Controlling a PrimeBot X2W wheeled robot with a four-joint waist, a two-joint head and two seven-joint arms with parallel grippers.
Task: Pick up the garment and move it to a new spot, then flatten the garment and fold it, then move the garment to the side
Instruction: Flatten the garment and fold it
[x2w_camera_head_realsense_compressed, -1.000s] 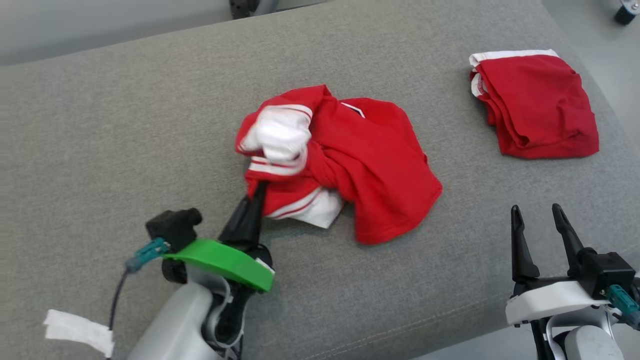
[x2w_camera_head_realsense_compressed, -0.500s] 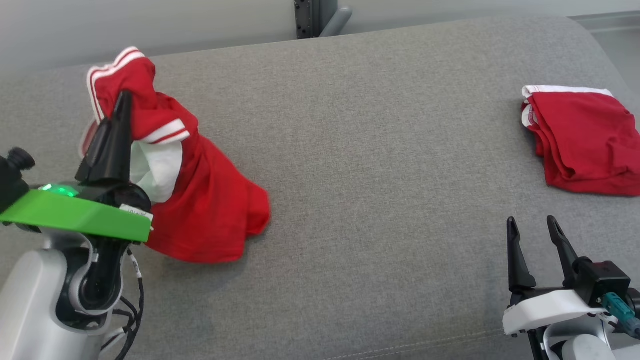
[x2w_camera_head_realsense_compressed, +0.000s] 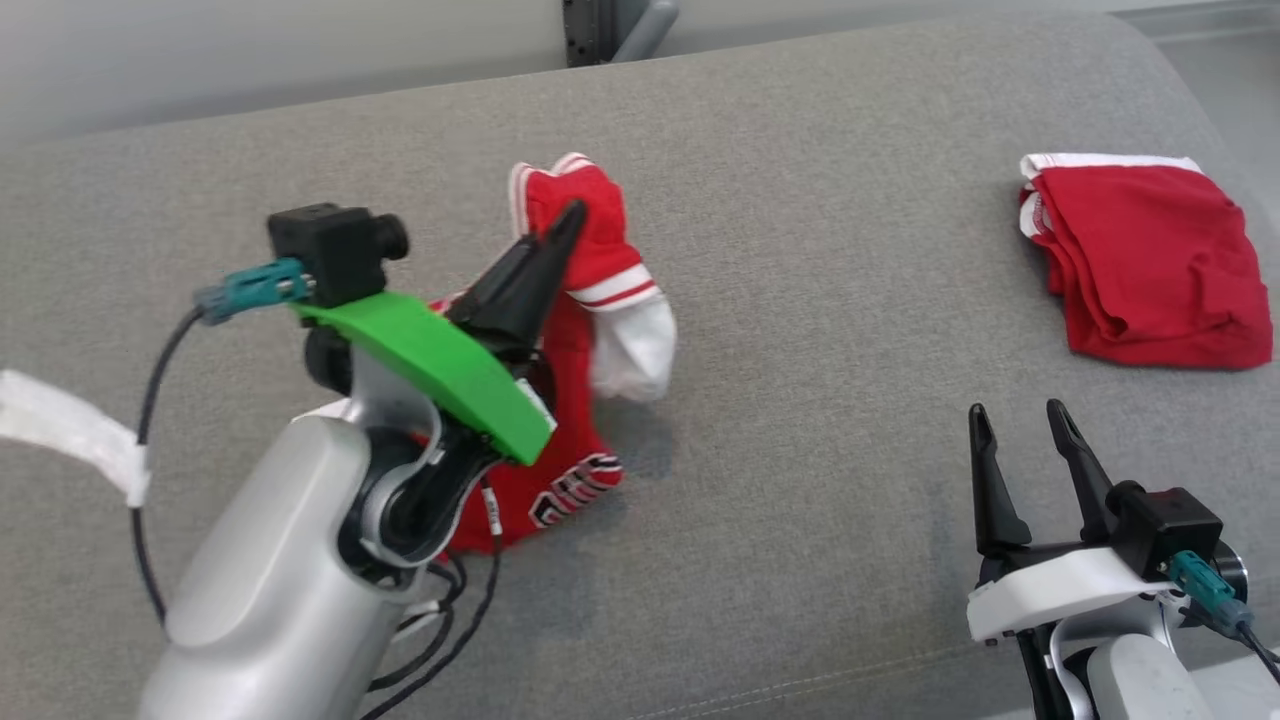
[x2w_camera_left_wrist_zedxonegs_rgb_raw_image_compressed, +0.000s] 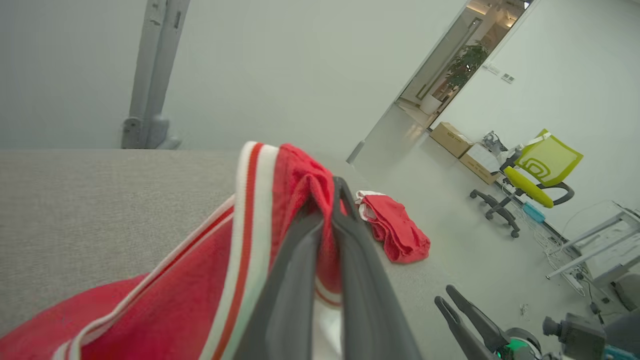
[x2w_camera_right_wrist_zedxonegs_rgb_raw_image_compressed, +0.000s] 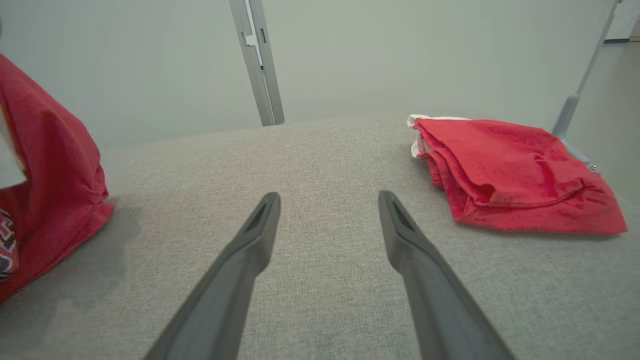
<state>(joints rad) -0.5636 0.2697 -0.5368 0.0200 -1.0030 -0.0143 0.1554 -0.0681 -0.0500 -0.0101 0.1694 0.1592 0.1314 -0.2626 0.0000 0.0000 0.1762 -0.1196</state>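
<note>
while the left gripper (x2w_camera_head_realsense_compressed: 572, 215) is raised over the grey fabric surface (x2w_camera_head_realsense_compressed: 800, 300), its two dark fingers are pressed together on a bunched fold of the garment (x2w_camera_head_realsense_compressed: 572, 400). the pinch sits just below the red-and-white striped trim.

- left wrist view: left gripper (x2w_camera_left_wrist_zedxonegs_rgb_raw_image_compressed: 330, 192) tips meet, with red cloth of the garment (x2w_camera_left_wrist_zedxonegs_rgb_raw_image_compressed: 210, 270) wrapped round them. the striped band runs up the left side of the fingers.
- garment location: left of centre on the surface, hanging from the pinch. a white panel (x2w_camera_head_realsense_compressed: 630, 345) droops to the right. a printed patch with lettering (x2w_camera_head_realsense_compressed: 575, 485) shows near the lower hem.
- the lower hem meets the surface or hangs just above it; cannot tell which.
- much of the garment is hidden behind the left forearm and its green wrist plate (x2w_camera_head_realsense_compressed: 430, 360).
- right wrist view: garment (x2w_camera_right_wrist_zedxonegs_rgb_raw_image_compressed: 50, 175) appears at the far left edge.
- right gripper (x2w_camera_head_realsense_compressed: 1018, 410): low at the right, fingers spread apart and empty, well apart from the garment. right wrist view confirms a clear gap at the right gripper (x2w_camera_right_wrist_zedxonegs_rgb_raw_image_compressed: 328, 197), with bare grey fabric behind it.
- second red garment (x2w_camera_head_realsense_compressed: 1140, 260): folded, lying flat at the far right of the surface. neither gripper touches it. also seen at (x2w_camera_right_wrist_zedxonegs_rgb_raw_image_compressed: 505, 170) and (x2w_camera_left_wrist_zedxonegs_rgb_raw_image_compressed: 397, 230).
- a white strip of tape (x2w_camera_head_realsense_compressed: 70, 430) is attached to the left arm's cable.
</note>
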